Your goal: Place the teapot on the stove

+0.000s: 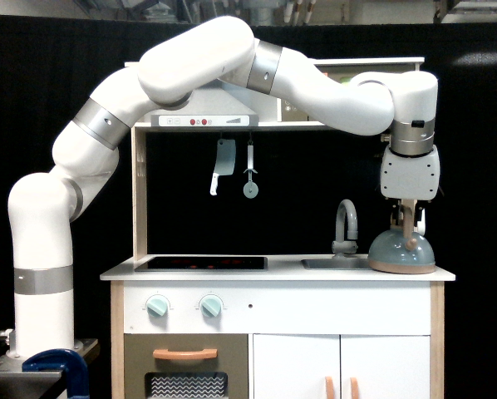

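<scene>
One teapot point(401, 252) at counter's point(278, 271) right edge; claw point(409, 218) closing on its handle; stove point(201, 263) well apart, clear.

No readable text, labels, or numbers anywhere in view.

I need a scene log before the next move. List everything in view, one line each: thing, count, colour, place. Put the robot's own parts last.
teapot: 1, grey-blue with tan base and handle, counter's right end in the exterior view
stove: 1, black, counter's left part
faucet: 1, grey, behind the sink
sink: 1, grey, between stove and teapot
cleaver: 1, grey, hanging under the hood
round utensil: 1, grey, hanging beside the cleaver
knobs: 2, pale teal, front panel below the stove
oven handle: 1, orange, lower left
clamp: 1, blue, at the arm's base
arm: 1, white with silver bands, arching over the kitchen
gripper: 1, white, at the teapot's handle
</scene>
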